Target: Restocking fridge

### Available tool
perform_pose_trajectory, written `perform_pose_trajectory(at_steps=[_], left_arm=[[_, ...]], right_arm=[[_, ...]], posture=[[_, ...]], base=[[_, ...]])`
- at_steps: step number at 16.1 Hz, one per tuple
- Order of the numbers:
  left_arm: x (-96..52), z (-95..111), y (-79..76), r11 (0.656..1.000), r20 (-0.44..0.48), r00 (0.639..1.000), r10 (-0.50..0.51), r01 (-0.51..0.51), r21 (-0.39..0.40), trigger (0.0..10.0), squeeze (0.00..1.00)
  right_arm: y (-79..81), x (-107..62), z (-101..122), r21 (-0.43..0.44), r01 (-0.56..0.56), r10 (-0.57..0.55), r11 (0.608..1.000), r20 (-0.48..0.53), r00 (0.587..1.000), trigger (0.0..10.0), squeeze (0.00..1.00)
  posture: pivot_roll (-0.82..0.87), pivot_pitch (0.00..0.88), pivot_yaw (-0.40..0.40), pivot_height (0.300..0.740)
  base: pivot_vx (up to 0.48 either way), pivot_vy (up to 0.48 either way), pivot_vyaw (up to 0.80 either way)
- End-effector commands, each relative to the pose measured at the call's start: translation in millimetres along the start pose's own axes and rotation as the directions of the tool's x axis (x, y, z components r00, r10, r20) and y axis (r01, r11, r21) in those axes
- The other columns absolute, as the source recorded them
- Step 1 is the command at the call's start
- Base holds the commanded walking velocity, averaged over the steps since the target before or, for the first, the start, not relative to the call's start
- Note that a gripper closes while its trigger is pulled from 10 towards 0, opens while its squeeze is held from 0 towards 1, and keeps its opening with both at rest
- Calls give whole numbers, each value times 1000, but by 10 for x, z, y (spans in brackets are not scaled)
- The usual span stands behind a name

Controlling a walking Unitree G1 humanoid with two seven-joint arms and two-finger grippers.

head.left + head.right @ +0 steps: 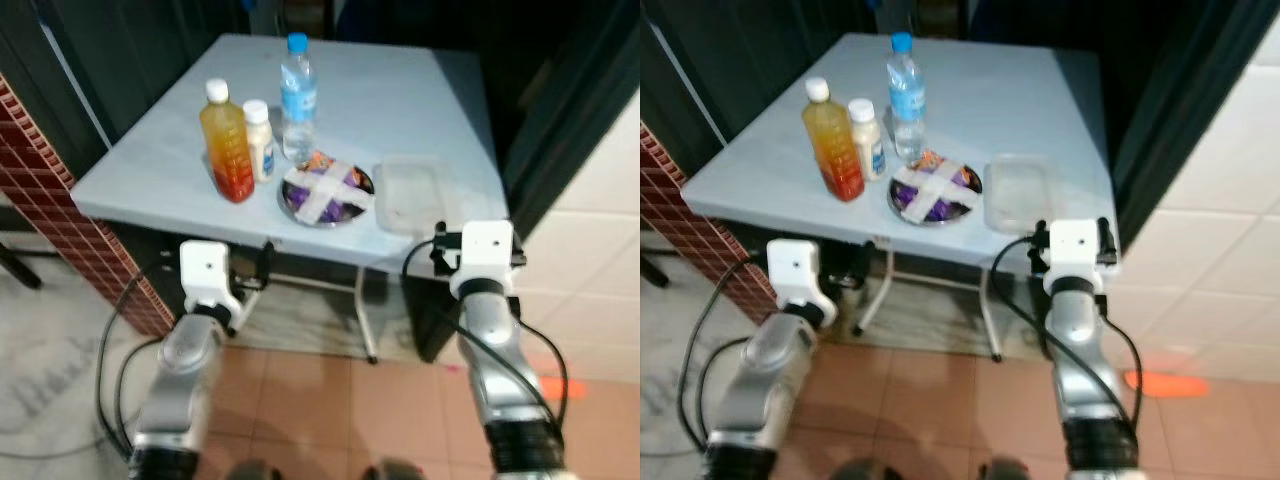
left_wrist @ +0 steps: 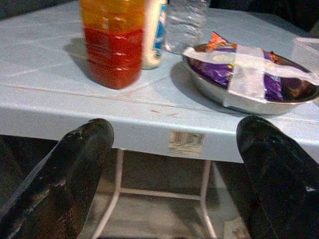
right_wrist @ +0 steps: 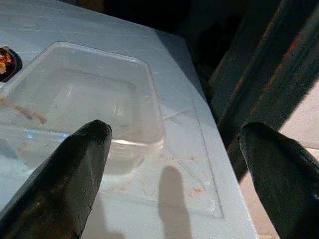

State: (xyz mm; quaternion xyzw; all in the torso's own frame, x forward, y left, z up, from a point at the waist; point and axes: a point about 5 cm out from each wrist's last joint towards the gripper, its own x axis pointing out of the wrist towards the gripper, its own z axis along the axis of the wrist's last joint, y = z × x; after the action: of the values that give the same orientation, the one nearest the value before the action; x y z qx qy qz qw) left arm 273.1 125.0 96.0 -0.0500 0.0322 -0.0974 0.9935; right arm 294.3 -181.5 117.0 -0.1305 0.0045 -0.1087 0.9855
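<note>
A pale blue table (image 1: 400, 110) stands before the robot, with a red-tiled wall (image 1: 40, 190) at its left and a white tiled wall (image 1: 600, 230) at its right.

The left gripper (image 2: 174, 164) hangs just in front of the table's near edge, toward the left corner, its fingers (image 2: 65, 174) spread wide and holding nothing. Its wrist view looks across at the edge, where a barcode sticker (image 2: 186, 143) sits.

On the table, nearest the left edge, stands a juice bottle (image 1: 226, 145), orange above and red below, with a white cap. Just beside it on the right is a small white bottle (image 1: 259, 140), and next to that, a little further back, a clear water bottle (image 1: 298, 98) with a blue cap and label. All three are upright and close together.

In front of the water bottle, near the front edge, lies a metal bowl (image 1: 327, 192) holding purple and orange packets, with white tape crossed over the top.

Just right of the bowl, apart from it, a clear plastic tub (image 1: 410, 195) rests near the front right corner.

The right gripper (image 3: 174, 174) is at that corner, just in front of the tub, its fingers (image 3: 65, 184) released and wide apart, gripping nothing.

Below, white table legs (image 1: 365, 320) stand on a tiled floor (image 1: 330, 400).
</note>
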Motion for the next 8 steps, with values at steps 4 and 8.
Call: perform_pose_trajectory(at_steps=[4,8], left_arm=[[-2,15,-25,999,10,1000,-13,12,35,10000,0],[-17,41,-14,996,1,1000,-24,24,81,10000,0]], right_arm=[[-77,24,132,88,6,-8,996,17,1000,10000,0],[-269,66,173,160,57,-62,986,22,998,10000,0]], posture=[[-13,56,41,740],[-11,84,58,740]], base=[[0,0,0],[0,0,0]])
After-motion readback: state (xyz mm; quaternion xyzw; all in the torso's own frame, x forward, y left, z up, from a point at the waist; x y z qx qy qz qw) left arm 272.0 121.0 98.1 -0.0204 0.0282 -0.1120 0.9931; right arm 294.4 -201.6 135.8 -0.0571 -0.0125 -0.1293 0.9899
